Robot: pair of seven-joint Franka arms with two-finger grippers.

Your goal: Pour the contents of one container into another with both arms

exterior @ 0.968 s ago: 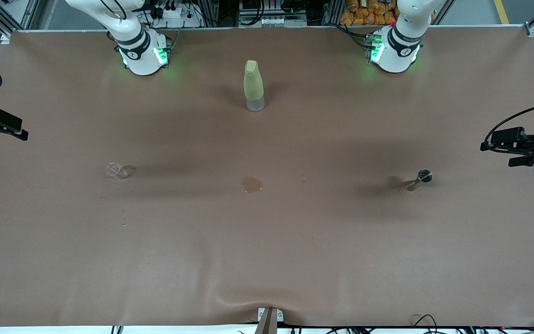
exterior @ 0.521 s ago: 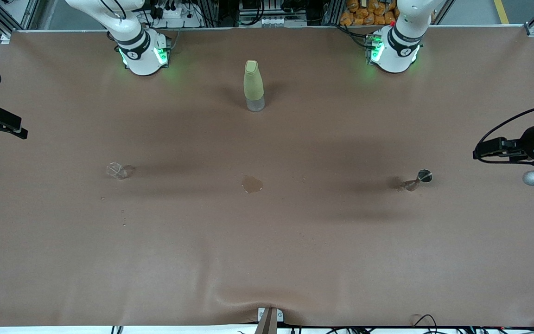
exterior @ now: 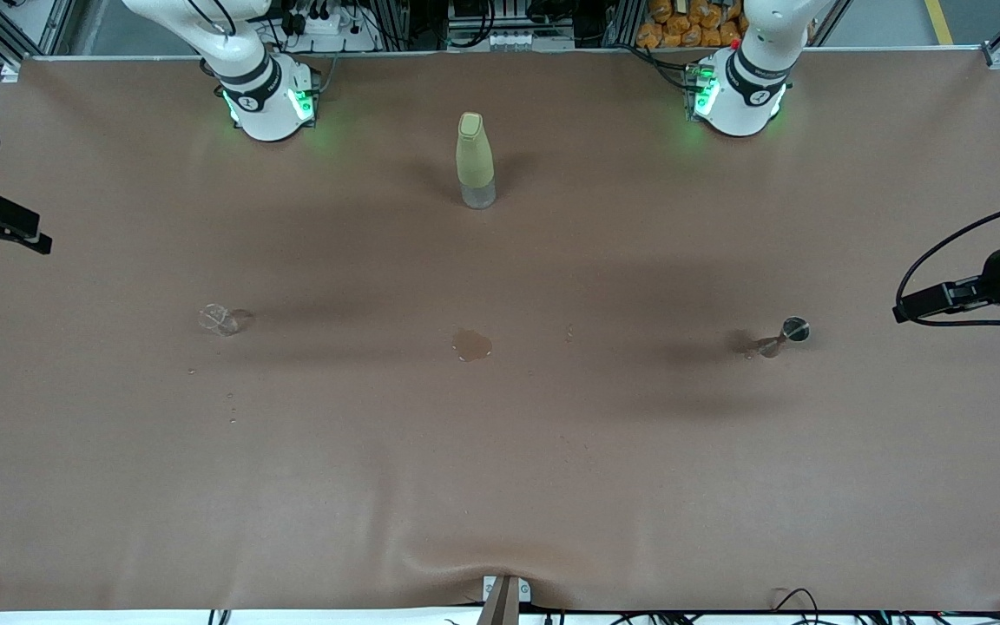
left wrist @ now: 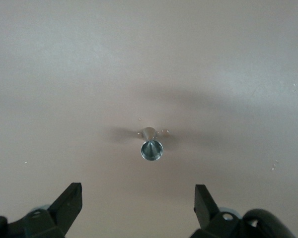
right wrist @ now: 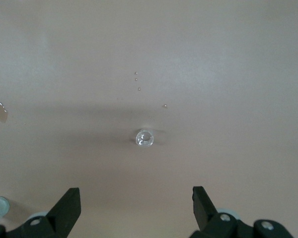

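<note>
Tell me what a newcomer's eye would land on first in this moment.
The tall yellow-green bottle stands upright between the two arm bases, the one bright thing on the brown table. A wet puddle lies mid-table, between the tiny clear glass cup toward the right arm's end and the steel jigger toward the left arm's end. Both hands, left and right, are open and hold nothing.
</note>
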